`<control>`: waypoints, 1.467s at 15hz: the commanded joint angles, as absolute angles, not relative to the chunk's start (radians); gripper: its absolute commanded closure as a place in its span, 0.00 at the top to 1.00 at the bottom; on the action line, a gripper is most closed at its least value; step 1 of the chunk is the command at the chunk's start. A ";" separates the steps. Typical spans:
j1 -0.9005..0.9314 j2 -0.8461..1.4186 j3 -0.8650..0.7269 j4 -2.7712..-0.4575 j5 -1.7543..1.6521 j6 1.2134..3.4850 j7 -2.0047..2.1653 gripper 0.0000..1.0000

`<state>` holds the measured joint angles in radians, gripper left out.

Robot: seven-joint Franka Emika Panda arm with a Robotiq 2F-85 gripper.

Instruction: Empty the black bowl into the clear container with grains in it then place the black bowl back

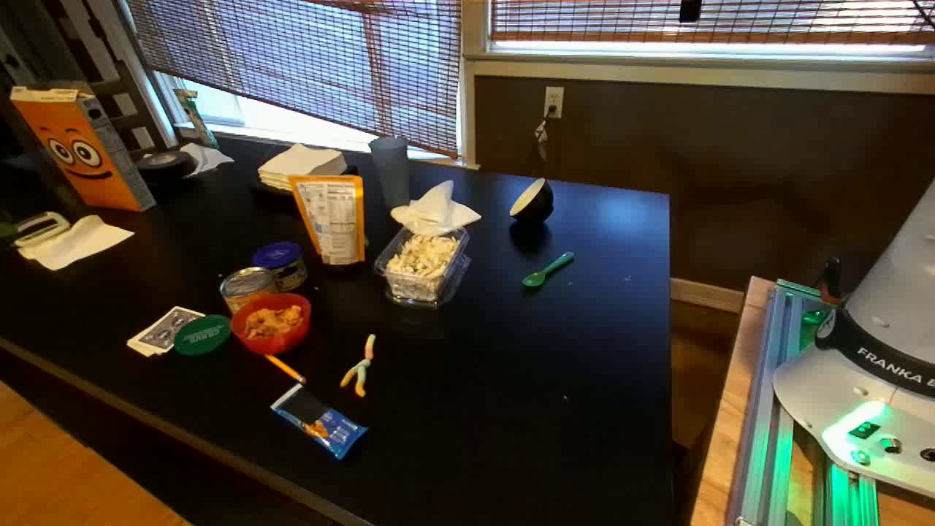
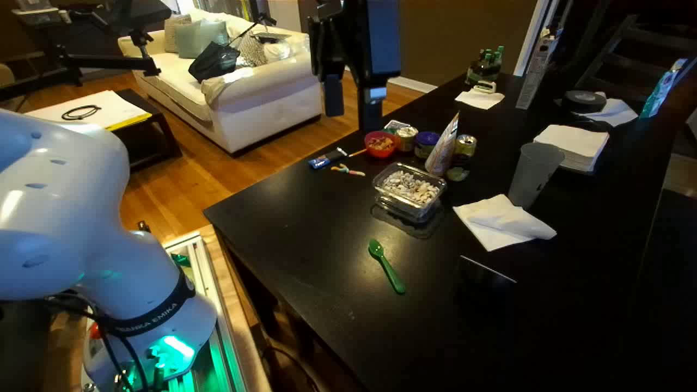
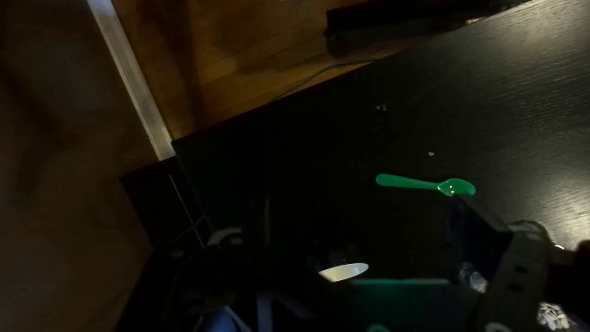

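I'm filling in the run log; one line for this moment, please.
gripper: open, holding nothing | black bowl: tilted on table, contents unclear | clear container: grains inside | green spoon: on table

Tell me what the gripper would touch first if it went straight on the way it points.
Probably the dark tabletop, as the open gripper points downward; but the black bowl shows near that line in the wrist view, and depth is unclear.

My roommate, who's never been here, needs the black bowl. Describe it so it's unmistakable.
In an exterior view, follow the dark table to its far edge, below the wall outlet. There, beyond the green spoon, the black bowl sits tilted. Unlike the spoon and the white napkin nearby, it is round, black outside, pale inside.
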<state>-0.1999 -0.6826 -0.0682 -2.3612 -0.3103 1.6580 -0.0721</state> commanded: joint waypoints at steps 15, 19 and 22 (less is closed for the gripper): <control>-0.168 -0.129 0.057 -1.996 -0.272 1.592 0.654 1.00; -0.131 0.049 0.033 -1.908 -0.284 1.660 0.914 1.00; -0.103 0.160 -0.006 -1.849 -0.284 1.701 1.080 1.00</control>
